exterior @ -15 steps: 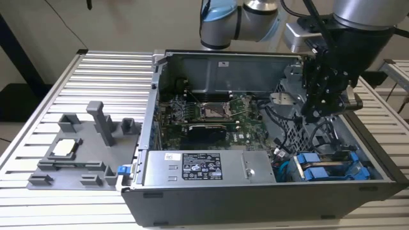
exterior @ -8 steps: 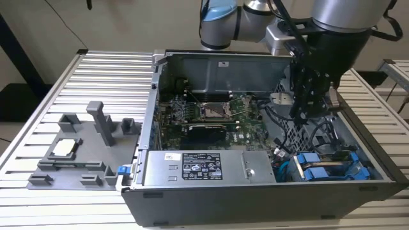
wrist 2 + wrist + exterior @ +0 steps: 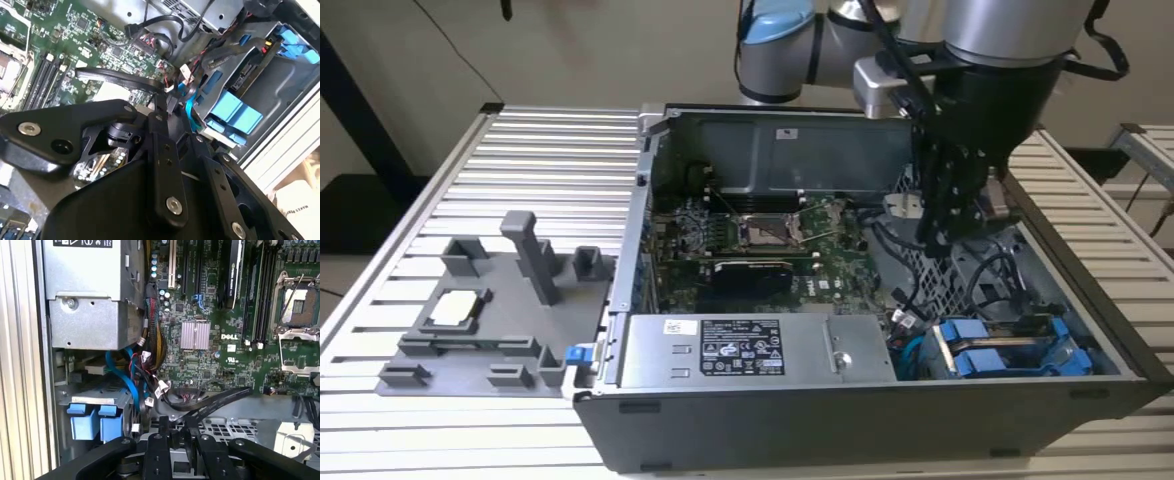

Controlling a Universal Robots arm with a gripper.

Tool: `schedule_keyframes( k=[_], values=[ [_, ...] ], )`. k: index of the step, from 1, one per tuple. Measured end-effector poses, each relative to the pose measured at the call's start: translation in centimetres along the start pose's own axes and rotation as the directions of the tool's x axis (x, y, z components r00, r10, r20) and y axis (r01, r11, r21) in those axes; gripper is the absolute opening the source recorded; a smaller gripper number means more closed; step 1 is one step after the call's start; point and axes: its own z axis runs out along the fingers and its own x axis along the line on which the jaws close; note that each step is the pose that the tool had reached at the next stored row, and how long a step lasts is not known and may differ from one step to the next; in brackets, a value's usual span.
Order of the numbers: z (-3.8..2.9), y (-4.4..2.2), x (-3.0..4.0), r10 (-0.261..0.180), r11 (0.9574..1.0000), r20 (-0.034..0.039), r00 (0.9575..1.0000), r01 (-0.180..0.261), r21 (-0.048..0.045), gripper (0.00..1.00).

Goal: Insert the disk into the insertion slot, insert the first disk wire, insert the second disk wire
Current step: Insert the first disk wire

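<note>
The disk lies in the insertion slot [image 3: 1101,352], a grey metal cage at the case's front corner, on the exterior view's right. Its blue carrier tabs [image 3: 987,356] face the motherboard and show in both wrist views [image 3: 92,420] [image 3: 235,111]. My gripper [image 3: 950,236] hangs inside the open case, over the perforated floor beside the cage. Its fingers stand close together, part open around the end of a flat black disk wire [image 3: 220,397] [image 3: 115,76]. That wire arcs from the fingertips [image 3: 163,426] across the board's edge. The wire's plug is hidden between the fingers.
A green motherboard [image 3: 761,235] fills the case's middle and a grey power supply [image 3: 747,350] sits along its front. A blue cable [image 3: 125,382] and bundled wires run between the supply and the cage. A grey fixture [image 3: 494,310] stands on the slatted table outside the case.
</note>
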Motion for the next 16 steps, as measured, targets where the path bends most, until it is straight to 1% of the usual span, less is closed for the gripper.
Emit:
schedule_keyframes(
  k=[2, 3, 4, 5, 6, 13, 14, 15, 16],
  values=[
    [0.01, 0.04, -0.09, -0.010, 0.9999, -0.0194, 0.9998, 0.010, 0.0046, 0.27],
    [0.04, 0.06, -0.15, -0.015, 0.9999, -0.0265, 0.9995, 0.015, 0.0074, 0.27],
    [0.05, 0.09, -0.18, -0.019, 0.9997, -0.0300, 0.9994, 0.019, 0.0119, 0.27],
    [0.07, 0.13, -0.20, -0.021, 0.9997, -0.0315, 0.9993, 0.021, 0.0151, 0.27],
    [0.07, 0.15, -0.19, -0.022, 0.9996, -0.0319, 0.9993, 0.022, 0.0156, 0.27],
    [0.07, 0.15, -0.20, -0.022, 0.9996, -0.0321, 0.9992, 0.022, 0.0157, 0.27],
    [0.06, 0.16, -0.20, -0.022, 0.9996, -0.0321, 0.9992, 0.022, 0.0157, 0.25],
    [0.07, 0.15, -0.20, -0.022, 0.9996, -0.0320, 0.9993, 0.022, 0.0156, 0.25],
    [0.06, 0.16, -0.20, -0.022, 0.9996, -0.0321, 0.9992, 0.022, 0.0157, 0.18]
  ],
)
